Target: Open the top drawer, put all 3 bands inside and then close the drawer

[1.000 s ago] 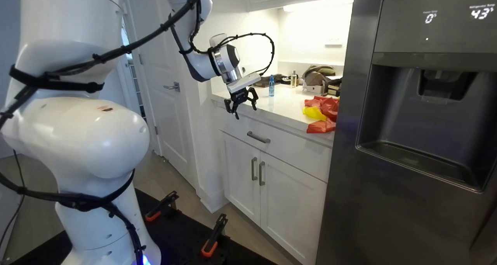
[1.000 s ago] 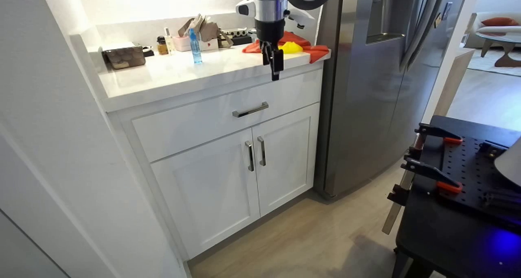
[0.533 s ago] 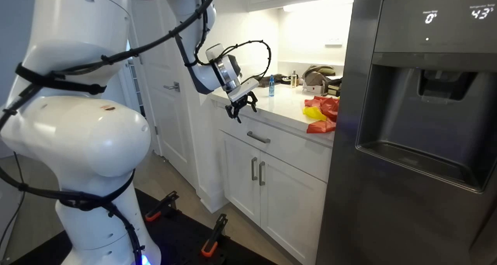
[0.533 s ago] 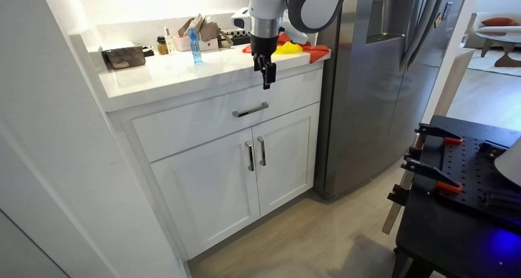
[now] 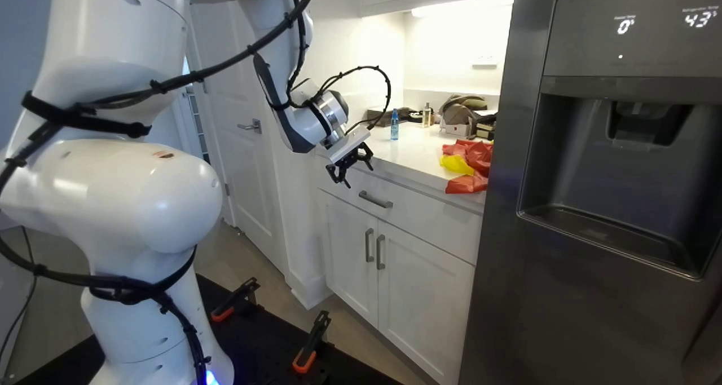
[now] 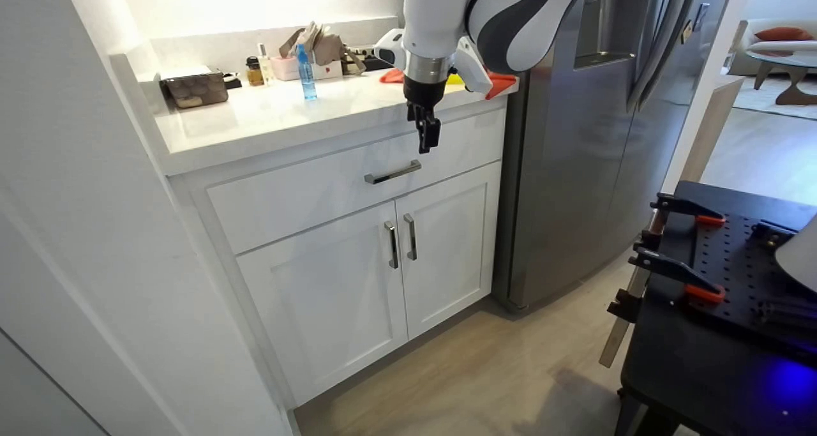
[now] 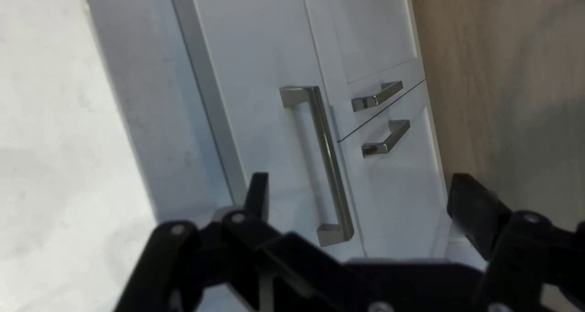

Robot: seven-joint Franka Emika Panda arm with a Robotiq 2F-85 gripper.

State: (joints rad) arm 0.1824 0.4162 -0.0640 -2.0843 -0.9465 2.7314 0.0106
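The white top drawer (image 5: pixel 434 218) is shut in both exterior views (image 6: pixel 287 200). Its silver bar handle (image 6: pixel 392 173) also shows in the wrist view (image 7: pixel 331 166), between and beyond the fingers. My gripper (image 5: pixel 359 176) is open and empty, in front of the drawer's upper part, above the handle and apart from it; it also shows in the other views (image 6: pixel 426 136) (image 7: pixel 361 184). The yellow band (image 5: pixel 457 164) and red/orange bands (image 5: pixel 476 154) lie heaped on the counter by the fridge. I cannot tell the red ones apart. The arm partly hides the heap in an exterior view (image 6: pixel 500 85).
The counter edge (image 6: pixel 306 133) juts above the drawer. A blue bottle (image 6: pixel 306 75), a bag (image 6: pixel 325 46) and small items stand on the counter. The fridge (image 6: pixel 562 187) borders it. Two cabinet doors (image 6: pixel 319 302) with vertical handles are below. A black table (image 6: pixel 702 359) carries clamps.
My gripper has moved down and tilted, from the counter-edge height to nearer the drawer handle. It has stayed open. The drawer and the bands have not moved.
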